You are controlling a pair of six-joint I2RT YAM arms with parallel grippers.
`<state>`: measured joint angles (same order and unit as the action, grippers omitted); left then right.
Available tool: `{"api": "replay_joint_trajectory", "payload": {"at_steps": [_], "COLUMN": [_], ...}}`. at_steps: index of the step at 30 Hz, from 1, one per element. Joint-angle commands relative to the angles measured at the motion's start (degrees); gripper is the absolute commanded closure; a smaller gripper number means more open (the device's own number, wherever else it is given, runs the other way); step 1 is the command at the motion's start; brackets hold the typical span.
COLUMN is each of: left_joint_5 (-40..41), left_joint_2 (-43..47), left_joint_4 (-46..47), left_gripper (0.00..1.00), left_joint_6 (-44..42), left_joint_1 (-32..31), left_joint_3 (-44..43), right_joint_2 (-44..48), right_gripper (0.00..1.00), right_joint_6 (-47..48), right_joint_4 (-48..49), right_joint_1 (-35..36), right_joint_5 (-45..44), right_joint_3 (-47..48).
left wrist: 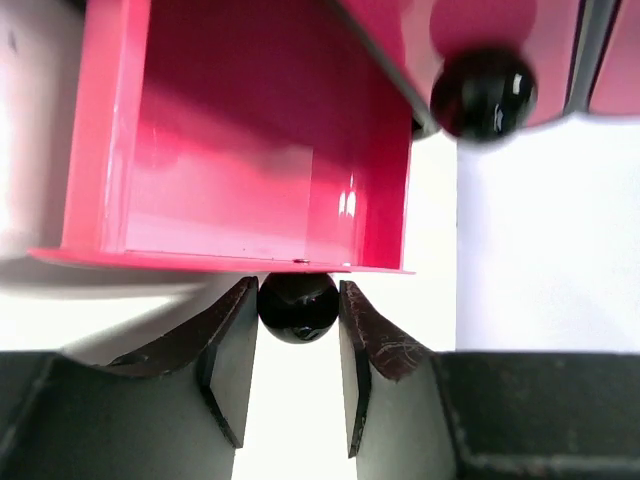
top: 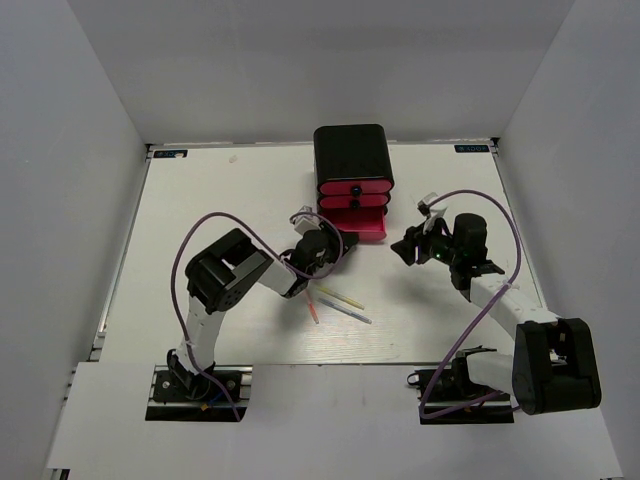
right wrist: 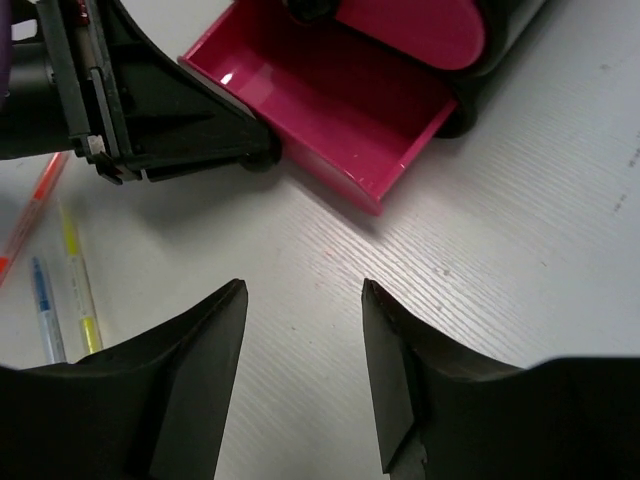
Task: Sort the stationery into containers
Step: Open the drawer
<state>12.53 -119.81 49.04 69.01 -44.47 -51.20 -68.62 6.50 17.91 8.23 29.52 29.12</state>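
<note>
Holding the small black knob of the bottom drawer, the left hand has its two fingers pressed on both sides of it, so I judge it clenched on the knob. This drawer is pulled out from the black box, while the two drawers above it are closed. The part of its pink inside that shows is bare; no pen lies there. The grip on the knob is still pulling the drawer open, so that something can be dropped in.

The right hand is released above the table, just beside the open drawer front, with nothing between its fingers. It is moving there while the left hand occupies the place at the drawer.

Three thin pens lie near each other on the table, in front of the left arm and apart from the box: an orange-pink pen, a yellow pen and a light-blue pen. Other stationery I cannot see. The sorting seems to be at its beginning, and the next move likely calls for the free hand to reach across for a pen.
</note>
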Motion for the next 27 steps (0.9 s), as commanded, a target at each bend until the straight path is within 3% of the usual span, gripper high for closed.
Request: {"api": "replay_joint_trajectory", "payload": {"at_steps": [1,5,6,10,15,18,19,20,23,25,27], "left_joint_5": [-0.67,-0.67,-0.67,-0.67,-0.14,-1.28,-1.89,-2.42,-3.74,-4.36,-4.89], "left_joint_2": [3.44,4.06,4.67,6.60,12.30,15.47,17.83,19.25,24.51,27.33,32.16], "left_joint_4": [-2.80,-4.56,-5.69,-6.23,-7.55,-10.62,-12.19,-13.17,-17.83,-22.11,-26.51], "left_gripper": [0.62,0.35,0.24,0.13,0.13,0.13,0.13,0.15,0.23,0.29,0.46], "left_joint_6": [-0.28,-0.28,-0.80,-0.81,-1.86,-3.09,-3.97,-4.76,-7.74,-9.41,-12.58], "left_joint_1": [-0.62,-0.62,-0.62,-0.62,-0.62,-0.62,-0.62,-0.62,-0.62,-1.15,-1.15], "left_joint_3": [3.03,3.04,2.51,3.30,6.64,8.22,8.83,9.45,9.45,9.98,9.98], "right_joint_2": [0.07,-0.02,-0.11,0.33,0.85,0.86,0.94,0.86,0.94,1.29,1.91], "right_gripper": [0.44,0.43,0.41,0.41,0.48,0.78,0.93,0.98,1.00,0.96,0.87], "right_joint_6": [3.60,10.25,11.59,18.36,24.51,35.20,36.99,38.48,46.74,50.34,50.72], "right_joint_4": [-0.07,-3.31,-4.10,-9.20,-15.00,-21.50,-22.73,-25.44,-30.38,-32.76,-32.07], "right_joint_1": [0.03,0.12,0.12,0.12,0.21,0.47,0.73,0.74,1.87,2.93,5.82], "right_joint_5": [7.12,14.13,15.21,19.61,24.08,27.68,27.87,28.40,29.54,29.98,28.76], "right_joint_3": [0.32,1.11,1.28,2.08,2.43,3.39,3.66,4.09,4.10,3.84,3.13]}}
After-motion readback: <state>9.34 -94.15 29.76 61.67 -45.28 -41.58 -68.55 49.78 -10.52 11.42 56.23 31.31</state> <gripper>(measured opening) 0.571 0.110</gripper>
